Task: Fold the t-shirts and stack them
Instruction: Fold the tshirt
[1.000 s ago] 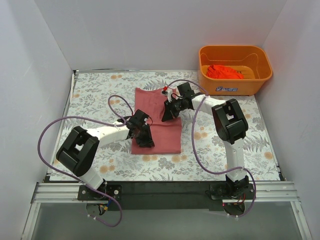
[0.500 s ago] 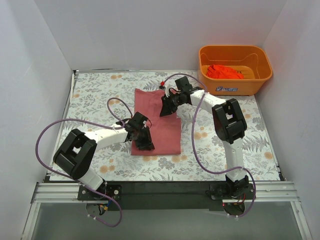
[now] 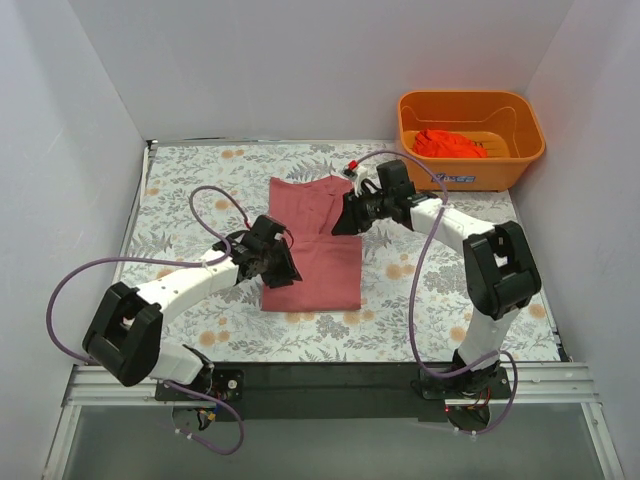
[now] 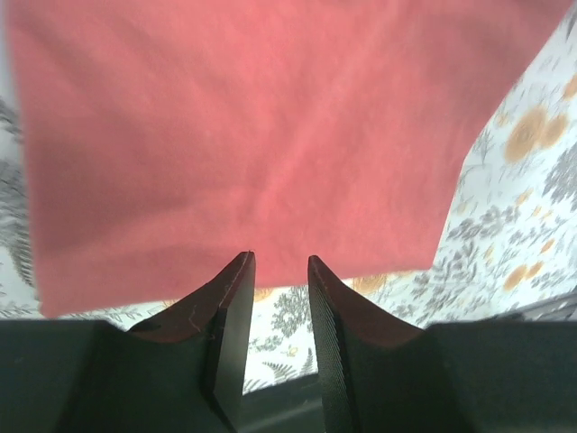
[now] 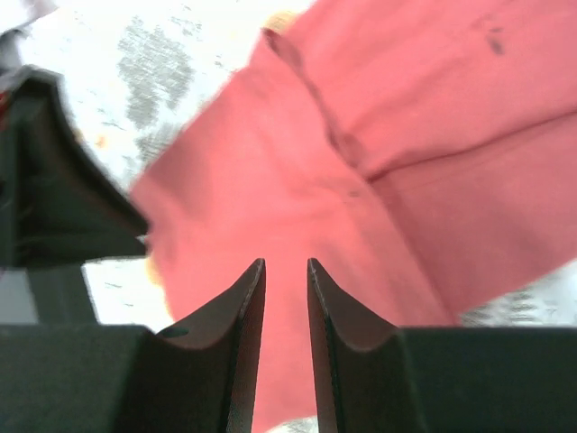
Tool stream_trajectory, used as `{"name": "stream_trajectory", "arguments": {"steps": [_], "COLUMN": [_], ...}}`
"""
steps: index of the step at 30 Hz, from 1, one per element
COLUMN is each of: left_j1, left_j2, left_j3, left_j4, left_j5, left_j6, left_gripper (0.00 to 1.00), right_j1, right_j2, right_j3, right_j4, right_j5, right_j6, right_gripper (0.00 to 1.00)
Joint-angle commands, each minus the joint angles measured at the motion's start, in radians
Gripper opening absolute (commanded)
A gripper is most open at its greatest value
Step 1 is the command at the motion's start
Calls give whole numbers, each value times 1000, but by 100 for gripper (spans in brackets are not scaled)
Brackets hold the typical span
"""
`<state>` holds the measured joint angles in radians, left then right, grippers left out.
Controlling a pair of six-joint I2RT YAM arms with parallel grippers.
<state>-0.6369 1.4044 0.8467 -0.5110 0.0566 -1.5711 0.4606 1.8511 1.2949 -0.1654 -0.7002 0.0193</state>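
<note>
- Now right gripper (image 3: 343,218) has released the pink shirt (image 3: 325,255); it and left gripper (image 3: 280,270) stand slightly apart, empty.
- Fold seems only partly done; pink shirt still next.

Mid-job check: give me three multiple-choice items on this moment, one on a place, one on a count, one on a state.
1. Where is the orange-red t-shirt?
A on the table
B in the orange basket
C on the floor

2. How many t-shirts lie on the table?
A one
B two
C three

3. The pink-red t-shirt is:
A bunched in a heap
B hanging in the air
C lying flat

Answers: 1 B, it sits crumpled inside the basket. 2 A, only the pink-red one is on the table. 3 C, it lies flat on the tabletop.
</note>
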Motion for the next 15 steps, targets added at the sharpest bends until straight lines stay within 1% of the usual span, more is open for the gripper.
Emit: {"name": "stream_trajectory", "arguments": {"steps": [1, 2, 4, 5, 7, 9, 13, 15], "left_j1": [75, 97, 161, 180, 219, 230, 238, 240], "left_j2": [-33, -25, 14, 33, 88, 120, 175, 177], "left_j3": [3, -3, -6, -5, 6, 9, -34, -57], "left_j4": [20, 37, 81, 95, 112, 111, 109, 94], "left_j5": [-77, -72, -58, -25, -14, -12, -18, -23], "left_j6": [-14, -1, 13, 19, 32, 45, 33, 29], "left_gripper": [29, 28, 27, 27, 26, 26, 26, 26], "right_j1": [-2, -5, -16, -23, -49, -71, -132, -149], "right_j2": [-61, -53, -24, -9, 36, 71, 143, 165], "right_j3": [-159, -183, -212, -223, -250, -263, -273, -275], "right_j4": [255, 311, 345, 375, 463, 513, 541, 546], "right_j5": [-99, -97, -119, -128, -142, -134, -108, -110], "right_j6": [163, 192, 211, 226, 284, 320, 360, 372], "right_gripper": [32, 32, 32, 32, 31, 31, 31, 31]}}
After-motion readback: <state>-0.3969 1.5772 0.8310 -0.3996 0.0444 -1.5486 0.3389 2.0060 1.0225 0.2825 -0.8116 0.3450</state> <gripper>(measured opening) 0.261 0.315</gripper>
